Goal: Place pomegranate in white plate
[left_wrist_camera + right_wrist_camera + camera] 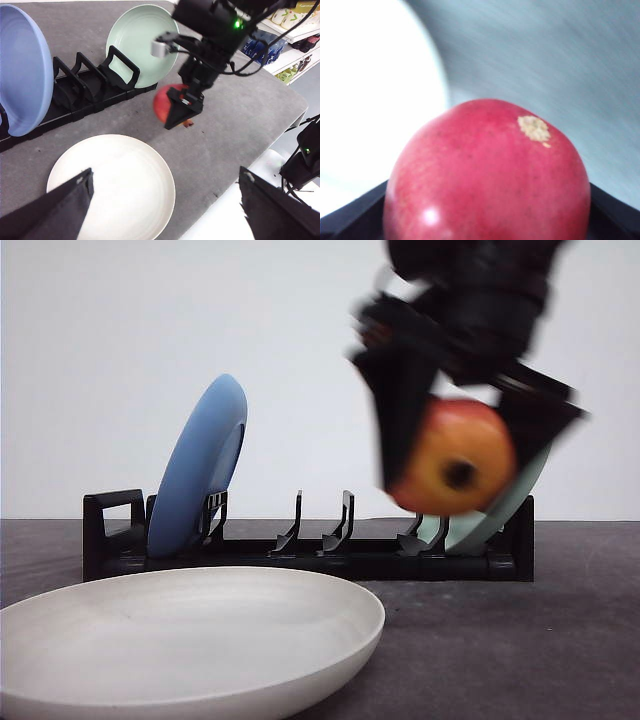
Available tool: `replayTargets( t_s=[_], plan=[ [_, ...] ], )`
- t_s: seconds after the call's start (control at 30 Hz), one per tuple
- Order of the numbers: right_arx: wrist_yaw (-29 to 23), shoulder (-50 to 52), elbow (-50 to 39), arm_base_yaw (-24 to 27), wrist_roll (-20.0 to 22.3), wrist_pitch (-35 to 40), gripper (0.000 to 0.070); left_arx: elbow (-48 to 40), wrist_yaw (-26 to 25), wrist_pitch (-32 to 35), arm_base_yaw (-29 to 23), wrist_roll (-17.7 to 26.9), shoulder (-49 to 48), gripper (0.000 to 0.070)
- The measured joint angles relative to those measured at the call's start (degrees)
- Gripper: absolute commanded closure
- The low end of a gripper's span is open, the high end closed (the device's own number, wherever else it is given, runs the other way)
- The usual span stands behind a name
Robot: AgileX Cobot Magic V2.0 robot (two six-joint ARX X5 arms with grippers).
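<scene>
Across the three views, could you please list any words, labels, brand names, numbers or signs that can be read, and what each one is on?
None can be read.
The packages on the shelves behind the table in the left wrist view carry print too small and blurred to read.
The pomegranate, white plate, blue plate, pale green plate and black dish rack show no text.

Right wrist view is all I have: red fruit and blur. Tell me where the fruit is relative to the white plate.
Observer: The pomegranate hangs in the right gripper, off to the right of the white plate, not above it.
Operator: Report what is behind it.
Observer: A black dish rack holding a blue plate and a pale green plate.
Operator: Give the left gripper's state.
Observer: The left gripper is open, near the white plate.
</scene>
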State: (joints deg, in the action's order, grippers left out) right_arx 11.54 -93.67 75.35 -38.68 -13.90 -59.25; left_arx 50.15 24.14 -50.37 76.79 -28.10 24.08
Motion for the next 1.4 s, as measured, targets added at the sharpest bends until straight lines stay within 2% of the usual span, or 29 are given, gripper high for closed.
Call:
replayTargets(
  t_s=[0.2,0.37,0.6,1.07,1.17,1.27,1.33,1.37,1.4],
  plan=[
    [0.0,-8.3,12.1,-7.3,0.1,-2.5,0.0292,0.0,0.0,0.0,0.0,0.0,0.0,0.0157],
    [0.2,-14.1,18.5,-11.6,0.1,-1.9,0.0292,0.0,0.0,0.0,0.0,0.0,0.0,0.0157],
    [0.2,-19.2,19.0,-14.6,-0.1,0.5,0.0291,0.0,0.0,-0.1,0.0,0.0,0.0,0.0157],
    [0.2,-26.5,19.0,-15.0,0.2,0.8,0.0289,0.0,0.0,-0.3,0.0,0.0,0.0,0.0157],
    [0.3,-26.5,19.0,-15.2,0.2,0.8,0.0242,0.0,0.0,-0.3,0.0,0.0,0.0,0.0157],
    [0.3,-26.5,19.0,-15.3,0.4,0.8,0.0137,0.0,0.0,-0.3,0.0,0.0,0.0,0.0157],
    [0.3,-26.5,19.0,-15.3,0.4,0.8,0.0038,0.0,0.0,-0.3,0.0,0.0,0.0,0.0157],
    [0.3,-26.5,19.0,-15.3,0.5,0.8,0.0004,0.0,0.0,-0.3,0.0,0.0,0.0,0.0157],
    [0.3,-26.5,19.0,-15.3,0.6,0.8,0.0,0.0,0.0,-0.3,0.0,0.0,0.0,0.0157]
  ],
)
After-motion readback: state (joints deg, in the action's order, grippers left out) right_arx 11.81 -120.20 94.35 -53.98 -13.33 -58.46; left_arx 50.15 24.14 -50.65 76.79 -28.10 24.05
